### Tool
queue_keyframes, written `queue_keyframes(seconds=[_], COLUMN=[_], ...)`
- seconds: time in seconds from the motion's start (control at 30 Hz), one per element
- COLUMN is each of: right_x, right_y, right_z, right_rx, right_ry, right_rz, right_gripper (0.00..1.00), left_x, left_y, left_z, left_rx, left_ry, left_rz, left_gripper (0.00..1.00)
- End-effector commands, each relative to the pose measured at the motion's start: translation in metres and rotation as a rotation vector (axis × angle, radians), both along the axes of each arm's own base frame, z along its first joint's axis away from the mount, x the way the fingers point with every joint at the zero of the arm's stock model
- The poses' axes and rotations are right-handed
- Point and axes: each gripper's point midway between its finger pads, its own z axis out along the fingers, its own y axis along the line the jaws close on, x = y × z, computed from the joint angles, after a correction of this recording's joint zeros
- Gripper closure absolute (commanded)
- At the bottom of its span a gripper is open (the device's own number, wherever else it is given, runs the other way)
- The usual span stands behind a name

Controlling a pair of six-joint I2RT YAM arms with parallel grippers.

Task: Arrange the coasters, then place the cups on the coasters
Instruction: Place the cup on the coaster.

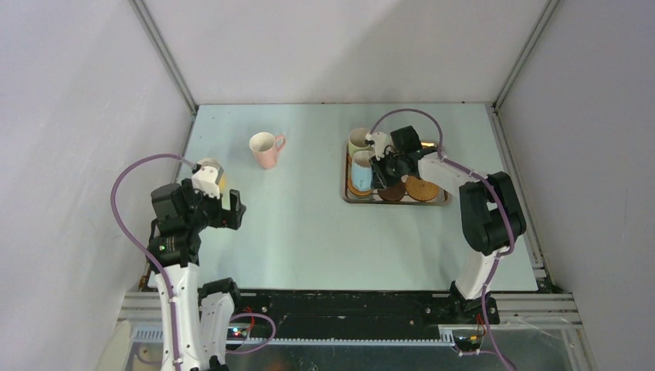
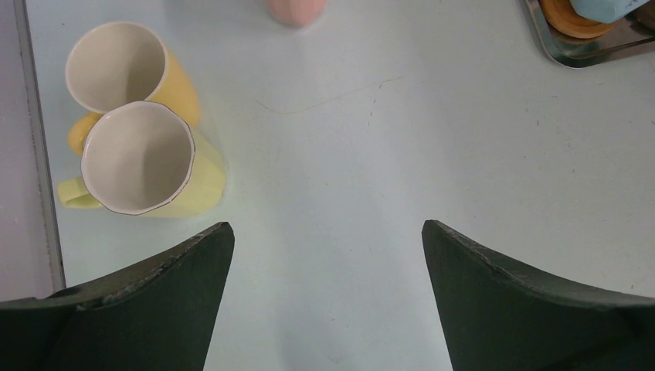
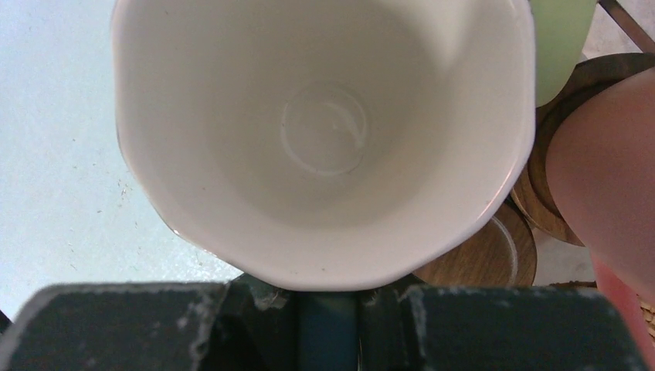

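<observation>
Fingers on the left arm (image 2: 170, 301), matte black, hang spread wide over the smooth pale surface (image 2: 347, 154), beside two glossy yellow cups (image 2: 139, 158) that touch. Further off a pink cup (image 1: 265, 149) stands alone. The right arm bends over the steel tray (image 2: 560, 54), right fingers (image 3: 255, 309) pinching the blue cup (image 1: 361, 178) by its handle. Round wooden coasters (image 1: 422, 188) lie beside it.

Pale table (image 1: 324, 232), pink cup (image 1: 265, 151), two yellow cups (image 2: 139, 158), steel tray (image 2: 561, 51)
</observation>
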Motion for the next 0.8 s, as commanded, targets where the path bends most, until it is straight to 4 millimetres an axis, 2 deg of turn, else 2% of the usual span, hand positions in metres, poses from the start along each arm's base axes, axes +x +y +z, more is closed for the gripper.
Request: queue_keyframes(seconds=[0.0, 0.2, 0.43, 0.77], right_x=[0.017, 0.017, 0.012, 0.015], right_y=[0.013, 0.013, 0.015, 0.006], right_z=[0.017, 0.016, 0.027, 0.038], right_rx=[0.034, 0.020, 0.041, 0.072], right_ry=[-0.091, -0.082, -0.088, -0.089], right_rz=[0.027, 0.035, 0.053, 0.034], right_gripper=[1.00, 1.00, 1.00, 1.00], left_x=[0.004, 0.004, 0.004, 0.007], left_y=[0.003, 0.003, 0.004, 0.009], left_z=[0.011, 0.012, 0.011, 0.005], left_rx=[0.027, 0.029, 0.033, 0.035], left_ry=[-0.056, -0.059, -0.058, -0.033], left_rz=[-0.004, -0.003, 0.002, 0.026], left_gripper=[0.00, 0.00, 0.00, 0.00])
